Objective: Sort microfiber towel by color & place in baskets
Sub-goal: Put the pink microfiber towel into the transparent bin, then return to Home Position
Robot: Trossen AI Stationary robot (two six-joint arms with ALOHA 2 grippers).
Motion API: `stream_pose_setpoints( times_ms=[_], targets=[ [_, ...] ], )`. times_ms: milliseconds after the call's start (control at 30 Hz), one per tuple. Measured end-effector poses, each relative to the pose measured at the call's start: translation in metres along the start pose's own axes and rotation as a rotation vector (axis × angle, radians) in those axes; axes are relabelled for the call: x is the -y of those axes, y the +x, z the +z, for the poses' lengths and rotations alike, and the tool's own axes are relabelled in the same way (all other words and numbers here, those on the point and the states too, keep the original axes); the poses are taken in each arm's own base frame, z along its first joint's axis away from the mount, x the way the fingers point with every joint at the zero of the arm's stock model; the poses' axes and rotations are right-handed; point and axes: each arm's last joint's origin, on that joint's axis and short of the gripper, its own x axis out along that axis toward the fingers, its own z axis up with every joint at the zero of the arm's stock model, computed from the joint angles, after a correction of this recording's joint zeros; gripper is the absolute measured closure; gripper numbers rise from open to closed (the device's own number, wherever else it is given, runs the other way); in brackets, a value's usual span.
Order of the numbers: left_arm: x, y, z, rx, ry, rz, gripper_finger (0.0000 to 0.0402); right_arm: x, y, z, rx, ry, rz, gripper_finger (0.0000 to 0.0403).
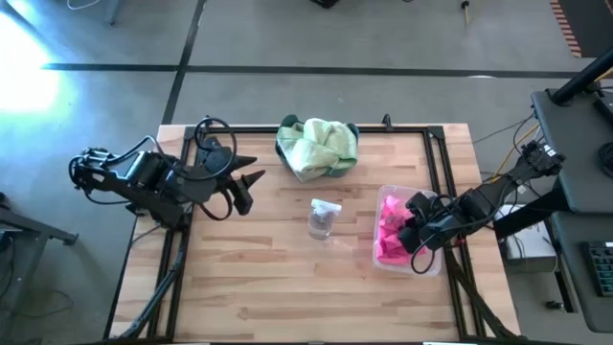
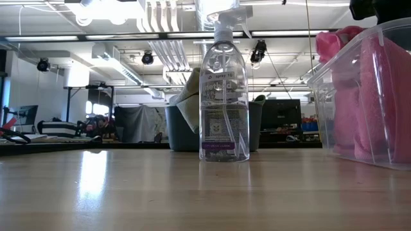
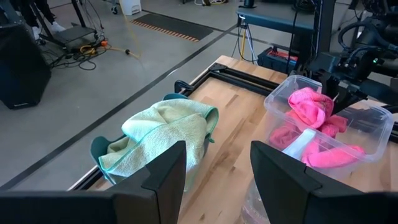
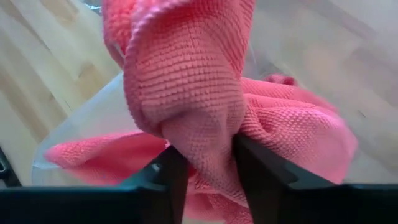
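Light green towels are heaped in the dark teal basket at the table's far middle, and one drapes over its rim. Pink towels fill the clear basket on the right; in the low view it is the clear basket. My right gripper is over the clear basket, shut on a pink towel. My left gripper hovers open near the table's left edge, its fingers pointing toward the teal basket. My right gripper pinches a bunched fold of the pink towel between its two fingers. It comes slanting down from the table's right. The fold humps up between the fingers, while the rest of the cloth lies in the clear basket on the other pink towels.
A small clear spray bottle stands upright at the table's middle, between the two baskets; it is the bottle nearest in the low view. A black frame runs along the table's far and side edges. Bare wood lies toward the near edge.
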Motion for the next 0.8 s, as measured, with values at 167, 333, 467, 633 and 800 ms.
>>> stream_pose_setpoints(
  times_ms=[167,333,467,633,800],
  targets=[
    [-0.002,-0.002,0.0,-0.002,0.004,0.001,0.0238,-0.008,0.0,0.002,0.022,0.022,0.084,0.0246],
    [-0.006,-0.005,0.0,-0.003,0.01,0.001,0.0238,-0.018,-0.008,0.005,-0.036,-0.073,0.201,0.0234],
    [-0.009,-0.008,0.0,-0.008,0.016,0.004,0.0238,-0.016,-0.031,0.011,-0.117,-0.079,0.166,0.0238],
    [-0.013,-0.011,0.0,-0.008,0.016,0.004,0.0238,-0.014,-0.066,0.026,-0.069,-0.086,0.148,0.0247],
    [-0.018,-0.013,-0.005,-0.05,0.095,0.022,0.0238,-0.021,-0.101,0.042,0.027,-0.153,0.26,0.0257]
  ],
)
